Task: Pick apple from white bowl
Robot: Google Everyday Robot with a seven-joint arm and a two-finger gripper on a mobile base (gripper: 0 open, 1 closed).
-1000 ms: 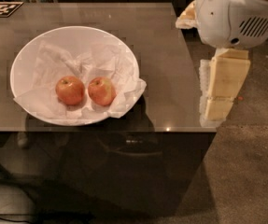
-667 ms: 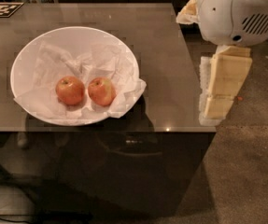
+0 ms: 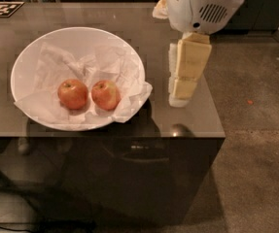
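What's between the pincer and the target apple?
Camera view: crumpled paper draped over the white bowl's rim, then table; pincer hangs right of the apple.

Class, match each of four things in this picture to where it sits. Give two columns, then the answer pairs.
1 apple with pale patch
2 apple with stem dimple
3 gripper
4 black-and-white marker

A far left corner of table
B in white bowl, left one
C in bowl, right one
D over table, right of bowl

Pairs: 1-C, 2-B, 3-D, 4-A
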